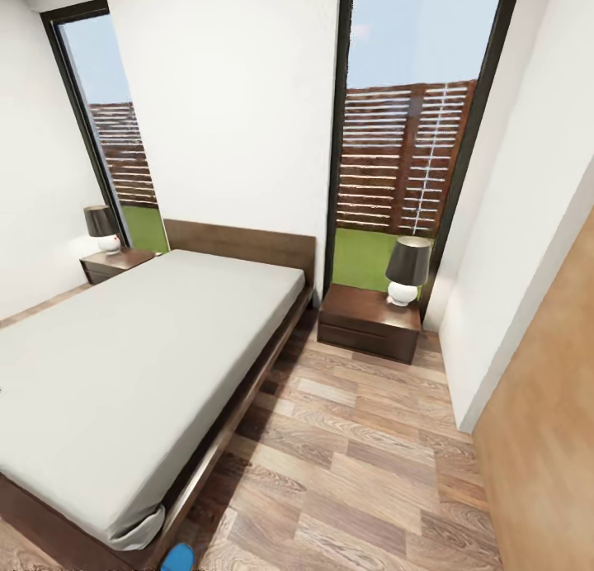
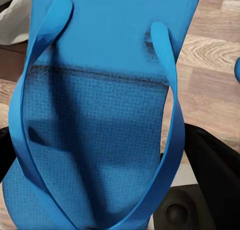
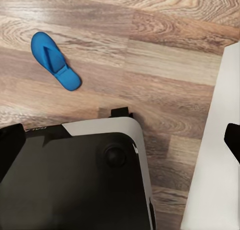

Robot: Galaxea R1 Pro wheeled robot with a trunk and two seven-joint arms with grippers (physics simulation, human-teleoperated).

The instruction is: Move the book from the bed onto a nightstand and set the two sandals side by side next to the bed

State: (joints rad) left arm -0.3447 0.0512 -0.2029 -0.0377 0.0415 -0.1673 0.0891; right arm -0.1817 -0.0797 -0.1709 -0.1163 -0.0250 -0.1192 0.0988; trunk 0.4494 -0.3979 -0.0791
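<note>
A bright blue flip-flop sandal [image 2: 100,120] with curved straps fills the frame centre, apparently held by the left end effector; right end effector's state unclear.

Blue sandal [image 2: 100,115] seen close up, straps toward camera; second blue sandal [image 3: 55,61] flat on wood floor; grey-mattressed bed [image 1: 124,365] flanked by two dark nightstands [image 1: 369,322]

No text, label, brand, number or sign can be read in any of the views.
</note>
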